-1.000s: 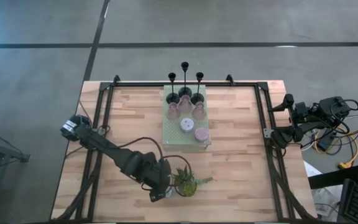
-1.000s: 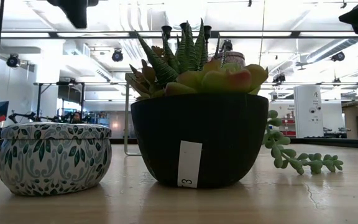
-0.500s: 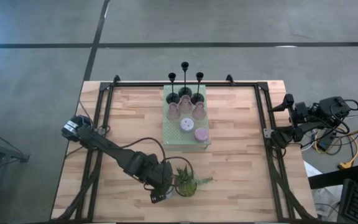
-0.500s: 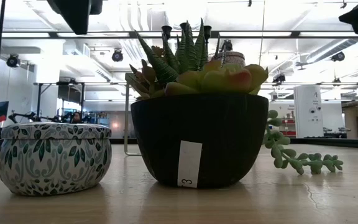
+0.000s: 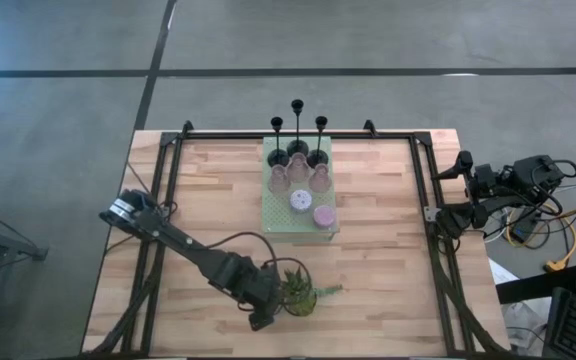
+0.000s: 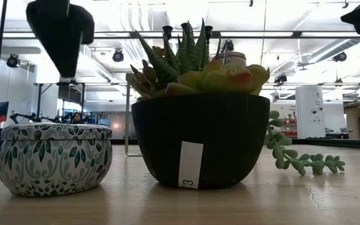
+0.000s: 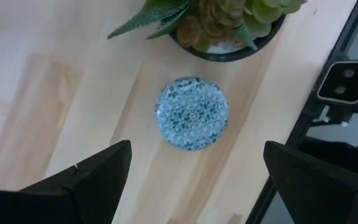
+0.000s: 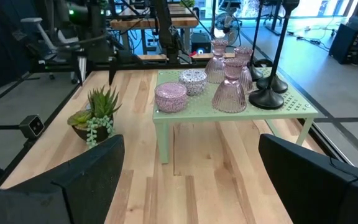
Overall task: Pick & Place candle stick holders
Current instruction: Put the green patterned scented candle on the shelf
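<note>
The left pincer (image 7: pixel 194 171), now lower, hangs wide open over the patterned cup (image 7: pixel 192 112) beside the plant (image 7: pixel 225 22).

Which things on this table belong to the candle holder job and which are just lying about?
Job:
- three slim black stemmed candlesticks
- three squat pink glass holders
- two small round pastel cups on the stand
- green-patterned round cup under the open left gripper

Lying about:
- spiky green potted plant
- pale green perforated stand
</note>
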